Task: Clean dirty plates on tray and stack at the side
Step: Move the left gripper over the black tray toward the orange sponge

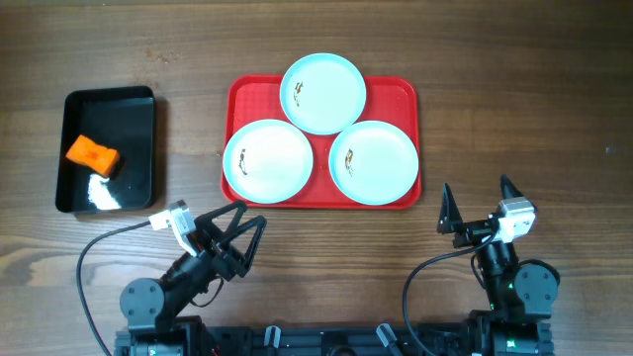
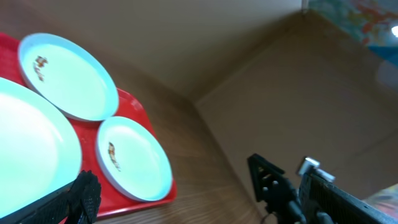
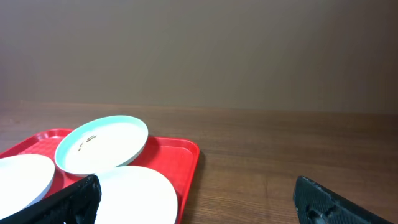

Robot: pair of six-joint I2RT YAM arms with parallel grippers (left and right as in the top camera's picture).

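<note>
Nothing yet begun, as we read it: all three plates (image 1: 323, 93) lie close together on the red tray (image 1: 401, 94) at mid-table, each showing its brown smear, none stacked at the side. The left gripper (image 1: 253, 215) and the right gripper (image 1: 476, 184) hang near the front edge, jaws spread wide and empty. An orange sponge (image 1: 92, 153) sits in the black bin (image 1: 134, 114) off to the left — wood-grain table (image 1: 524, 89), plain brown wall (image 3: 199, 50) behind.

Glossy plates (image 1: 323, 93); red plastic tray (image 1: 401, 94); wood-grain table (image 1: 514, 109).
</note>
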